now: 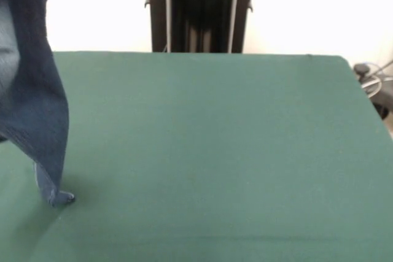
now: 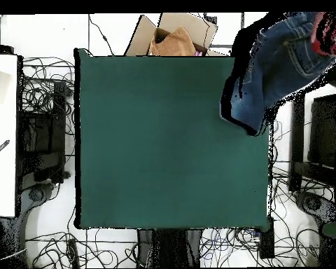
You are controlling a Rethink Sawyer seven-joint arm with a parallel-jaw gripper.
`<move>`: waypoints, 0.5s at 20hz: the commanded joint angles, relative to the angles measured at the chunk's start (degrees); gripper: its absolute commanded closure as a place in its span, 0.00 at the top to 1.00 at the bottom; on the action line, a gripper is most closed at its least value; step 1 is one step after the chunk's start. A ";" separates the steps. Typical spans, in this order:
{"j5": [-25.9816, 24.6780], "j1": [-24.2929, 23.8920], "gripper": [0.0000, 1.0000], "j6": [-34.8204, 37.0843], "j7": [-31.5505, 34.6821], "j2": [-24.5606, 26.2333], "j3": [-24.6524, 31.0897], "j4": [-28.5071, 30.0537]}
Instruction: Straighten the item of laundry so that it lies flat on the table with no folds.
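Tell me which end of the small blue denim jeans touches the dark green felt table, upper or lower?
The lower end: this narrow tip of the jeans rests on the table, while the upper part hangs lifted above it.

The jeans (image 2: 283, 66) are seen hanging over the green worktop's (image 2: 171, 147) corner; a cardboard box (image 2: 172, 35) is seen beyond the edge.

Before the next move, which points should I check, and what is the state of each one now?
1. Jeans lie flat on the table: not ok, they hang lifted at one corner.
2. Lowest tip of the jeans touches the cloth: cannot tell from the front view.
3. Pincer in view: not ok, neither view shows it.
4. What holds the jeans: cannot tell; a red patch sits at their top in the overhead view.
5. Cardboard box off the table: ok.
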 commanded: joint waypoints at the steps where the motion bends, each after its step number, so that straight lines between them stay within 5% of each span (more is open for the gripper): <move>1: -3.84 2.65 0.00 4.05 -9.15 1.79 5.73 -4.02; 5: -2.36 2.52 0.00 3.02 -9.15 1.49 5.19 -2.37; 8: 2.96 1.73 0.00 -2.99 -7.31 -1.98 1.68 6.80; 10: 8.03 0.49 0.00 -10.80 -5.69 -7.35 -1.64 19.18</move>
